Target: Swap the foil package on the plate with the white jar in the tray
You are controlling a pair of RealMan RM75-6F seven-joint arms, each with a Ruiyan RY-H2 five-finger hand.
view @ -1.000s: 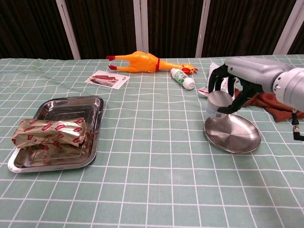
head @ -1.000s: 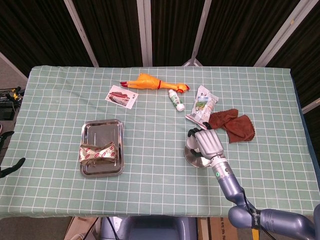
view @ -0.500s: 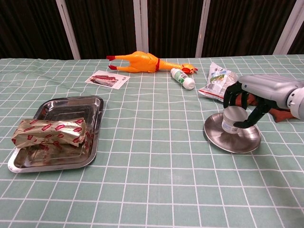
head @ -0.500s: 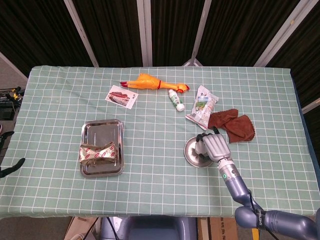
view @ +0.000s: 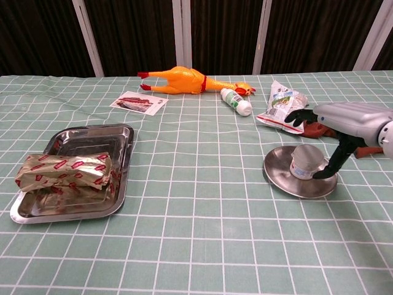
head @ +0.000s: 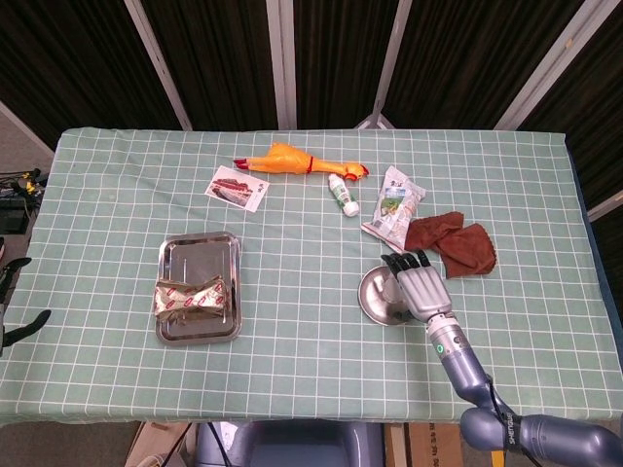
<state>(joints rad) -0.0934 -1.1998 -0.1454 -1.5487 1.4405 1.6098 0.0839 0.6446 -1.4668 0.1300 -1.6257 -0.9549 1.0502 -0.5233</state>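
The white jar [view: 306, 165] stands upright on the round steel plate [view: 288, 182] at the right of the table. My right hand [view: 341, 121] hovers just over the jar with its fingers spread and lifted off it; the thumb reaches down beside the jar. From the head view, the right hand [head: 420, 288] covers the jar and part of the plate [head: 374, 298]. The foil package [view: 64, 171] [head: 189, 295] lies in the steel tray [view: 92, 129] [head: 200, 239] at the left. My left hand is partly visible at the left edge of the head view.
Along the back lie a rubber chicken [view: 184, 78], a small white bottle [view: 237, 102], a snack bag [view: 281, 106] and a printed card [view: 139, 102]. A brown cloth [head: 454, 242] sits just behind the plate, close to my right hand.
My right hand brought the jar down onto the plate, then its fingers opened and lifted off, letting the jar go.
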